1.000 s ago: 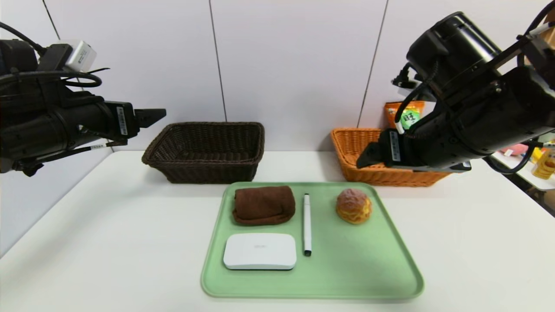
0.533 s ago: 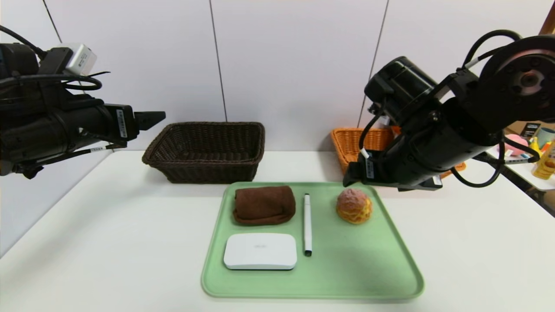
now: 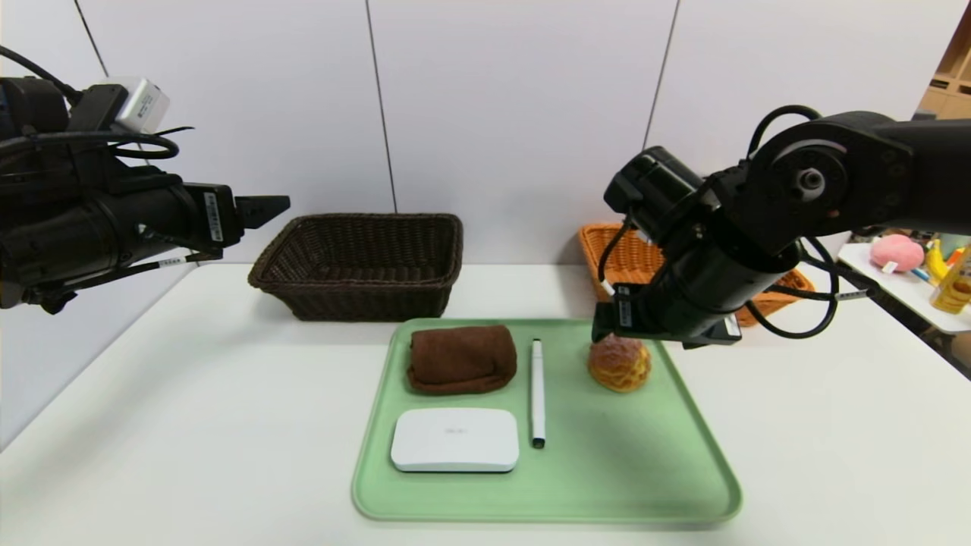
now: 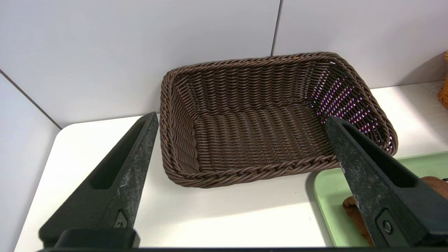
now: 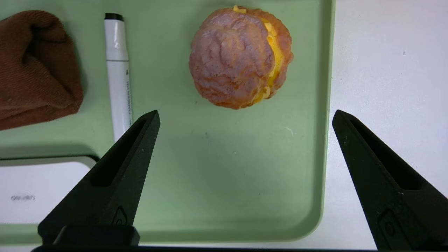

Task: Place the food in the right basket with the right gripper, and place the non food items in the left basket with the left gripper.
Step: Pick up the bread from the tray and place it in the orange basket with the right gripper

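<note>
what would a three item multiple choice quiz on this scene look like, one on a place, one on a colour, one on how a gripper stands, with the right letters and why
1. Where is the bun?
A) in the dark brown basket
B) on the green tray
C) on the white box

2. What colour is the folded towel?
A) brown
B) blue
C) yellow

3. How does the right gripper stand?
A) shut on the pen
B) shut on the towel
C) open, holding nothing

Right letters:
1. B: the bun sits on the green tray, to the right of the pen.
2. A: the folded towel shows brown in the head view and both wrist views.
3. C: in its wrist view the right gripper has its jaws wide apart, with nothing gripped between them.
</note>
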Available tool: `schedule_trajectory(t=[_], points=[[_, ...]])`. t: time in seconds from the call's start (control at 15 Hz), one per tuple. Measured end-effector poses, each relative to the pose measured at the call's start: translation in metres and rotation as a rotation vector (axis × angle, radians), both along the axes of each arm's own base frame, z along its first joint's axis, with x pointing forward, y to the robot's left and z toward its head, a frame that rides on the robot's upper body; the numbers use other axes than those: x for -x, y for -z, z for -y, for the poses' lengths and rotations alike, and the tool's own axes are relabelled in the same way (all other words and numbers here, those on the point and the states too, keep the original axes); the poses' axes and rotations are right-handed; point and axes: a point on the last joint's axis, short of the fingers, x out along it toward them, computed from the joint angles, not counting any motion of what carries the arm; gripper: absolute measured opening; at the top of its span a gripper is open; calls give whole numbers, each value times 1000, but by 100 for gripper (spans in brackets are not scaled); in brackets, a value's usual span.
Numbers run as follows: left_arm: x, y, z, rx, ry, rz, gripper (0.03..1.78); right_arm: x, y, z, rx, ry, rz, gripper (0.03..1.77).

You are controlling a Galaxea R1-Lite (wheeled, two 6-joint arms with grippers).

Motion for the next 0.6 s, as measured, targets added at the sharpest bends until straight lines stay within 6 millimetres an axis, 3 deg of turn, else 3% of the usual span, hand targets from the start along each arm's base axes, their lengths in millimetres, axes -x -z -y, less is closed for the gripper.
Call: schedule_trajectory(t=[0.6], points=[[-1, 1, 0, 3, 0, -5, 169, -23, 33, -6, 29, 22, -48, 170]])
